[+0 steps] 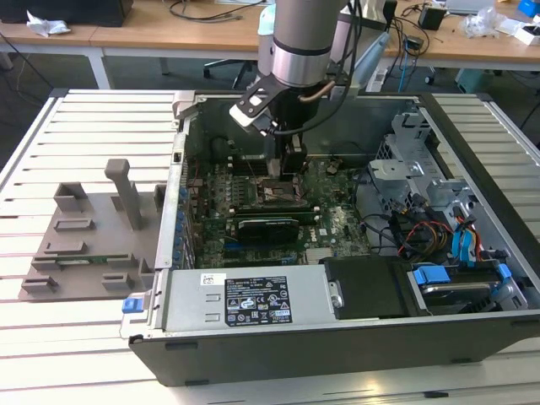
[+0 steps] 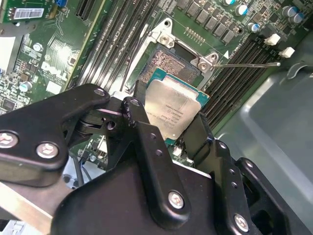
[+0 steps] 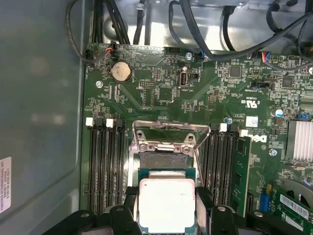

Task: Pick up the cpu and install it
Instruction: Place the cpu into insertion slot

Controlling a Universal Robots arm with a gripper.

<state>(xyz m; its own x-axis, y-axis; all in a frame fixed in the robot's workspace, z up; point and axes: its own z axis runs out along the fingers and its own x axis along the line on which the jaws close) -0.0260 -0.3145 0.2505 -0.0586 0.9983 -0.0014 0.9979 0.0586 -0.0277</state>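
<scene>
The cpu (image 2: 175, 108), a flat square chip with a silvery top and green rim, hangs tilted just above the open socket (image 2: 168, 63) on the green motherboard. My gripper (image 2: 168, 120) is shut on it, one black finger (image 2: 138, 105) on each of two opposite edges. In the first wrist view the cpu (image 3: 167, 203) sits between the fingers (image 3: 130, 196), partly over the socket (image 3: 164, 159), whose metal frame (image 3: 168, 134) is swung open. In the exterior view the gripper (image 1: 283, 164) reaches down into the open computer case over the socket (image 1: 283, 196).
The case walls (image 1: 181, 169) surround the board. Memory slots (image 3: 105, 166) flank the socket on both sides. A thin socket lever (image 2: 249, 63) sticks out. A grey plastic tray (image 1: 84, 245) lies on the slatted table. A power supply (image 1: 253, 299) and drive cage (image 1: 405, 169) lie inside the case.
</scene>
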